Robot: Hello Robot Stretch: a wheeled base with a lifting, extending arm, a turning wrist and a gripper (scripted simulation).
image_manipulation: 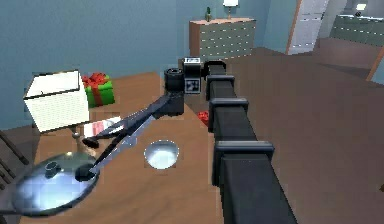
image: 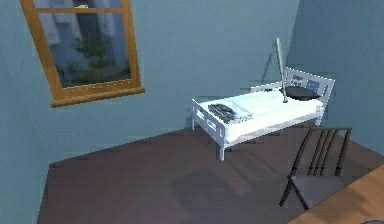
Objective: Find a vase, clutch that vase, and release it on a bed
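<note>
We cannot tell whether the pincer (image_manipulation: 105, 145) holds anything: it reaches over the table (image_manipulation: 150, 200). A white open vessel (image_manipulation: 160, 154), perhaps the vase, stands beside the arm (image_manipulation: 235, 130); a turn could knock it off. The forward view gives us the bed (image: 262, 112); the arm side view, the table's things.

This is a bedroom in a home: a white-framed bed (image: 262, 112) stands against blue walls (image: 200, 40) near a wood-trimmed window (image: 88, 45). A dark chair (image: 318, 165) stands at a wooden desk (image_manipulation: 140, 195), which carries a lamp (image_manipulation: 50, 185) (silvery shade) and a wrapped gift box (image_manipulation: 98, 90). A dresser (image_manipulation: 222, 38) stands farther off.
</note>
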